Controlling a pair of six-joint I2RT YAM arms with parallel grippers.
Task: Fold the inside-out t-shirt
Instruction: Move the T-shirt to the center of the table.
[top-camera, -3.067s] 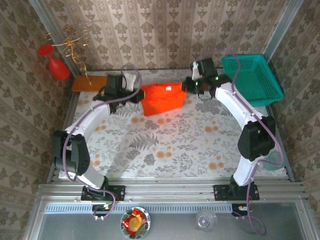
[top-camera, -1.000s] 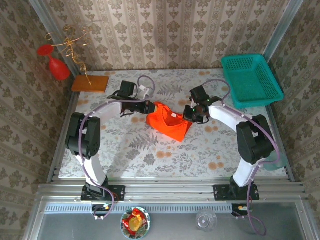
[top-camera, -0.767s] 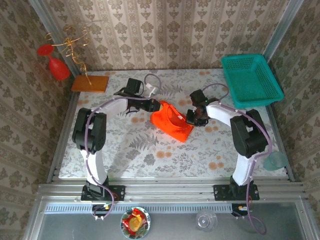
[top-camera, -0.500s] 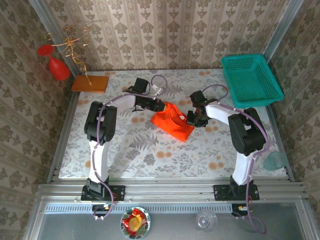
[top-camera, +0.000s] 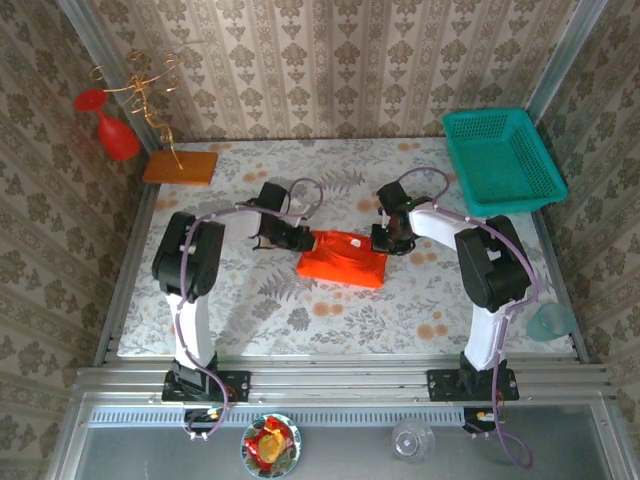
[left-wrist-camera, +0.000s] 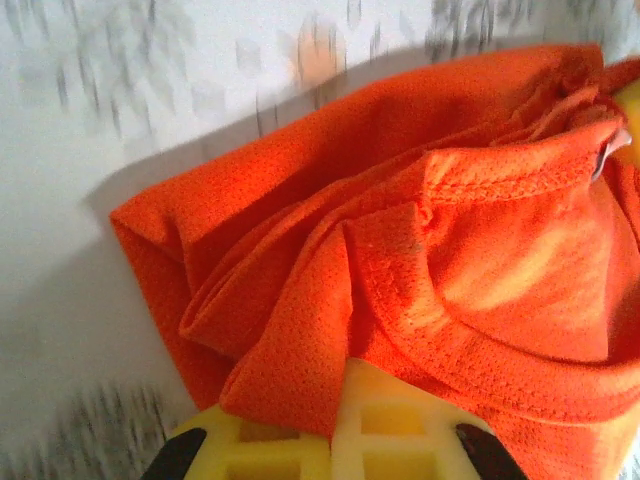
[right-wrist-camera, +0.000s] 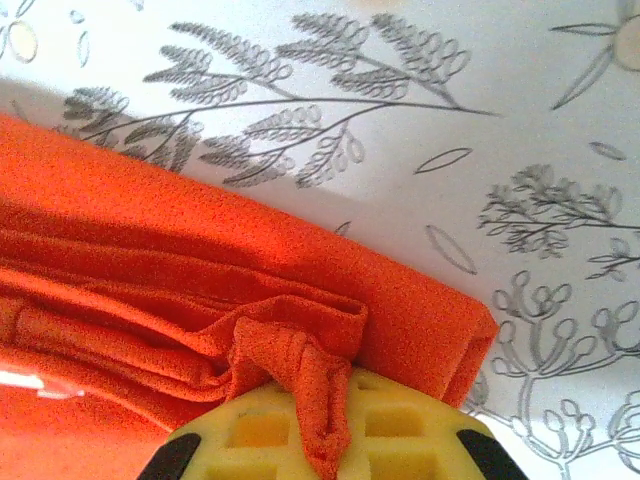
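Step in hand, as judged: laying down a fold with both arms. From their bases at the near edge, both arms reach to mid-table (top-camera: 300, 305), where the inside-out t-shirt (top-camera: 343, 259) lies as a compact, roughly rectangular bundle.

The left gripper (top-camera: 303, 240) is closed on the bundle's left edge. The left wrist view shows bunched hem over its yellow pads (left-wrist-camera: 390, 432). The right gripper (top-camera: 384, 238) is closed on the right edge, with a cloth tab pinched at its pads (right-wrist-camera: 400, 425).

Layers appear stacked but wrinkled, so the fold is probably late in the task. The next move calls for releasing both edges and lifting clear without dragging the cloth.

Farther back stand the teal basket (top-camera: 500, 160), the orange wooden board (top-camera: 180, 166) and the red cone-shaped ornament (top-camera: 110, 128), all well apart from the shirt.
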